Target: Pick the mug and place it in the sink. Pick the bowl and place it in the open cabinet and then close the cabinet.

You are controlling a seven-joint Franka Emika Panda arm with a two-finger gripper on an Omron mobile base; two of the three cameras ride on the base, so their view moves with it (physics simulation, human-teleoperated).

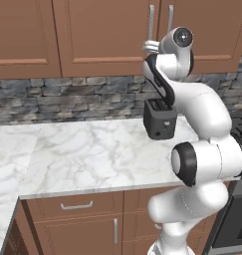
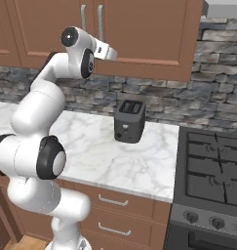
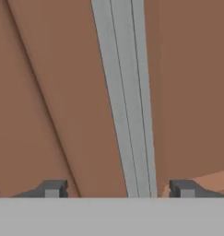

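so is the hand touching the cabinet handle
Apart. The hand view shows the hand open, its fingertips either side of the silver handle with brown door visible between them.

Reddish-brown matt wooden cabinet doors carry brushed silver metal bar handles. The white veined marble counter looks polished; the dark grey boxy toaster looks matt; rough stone backsplash.
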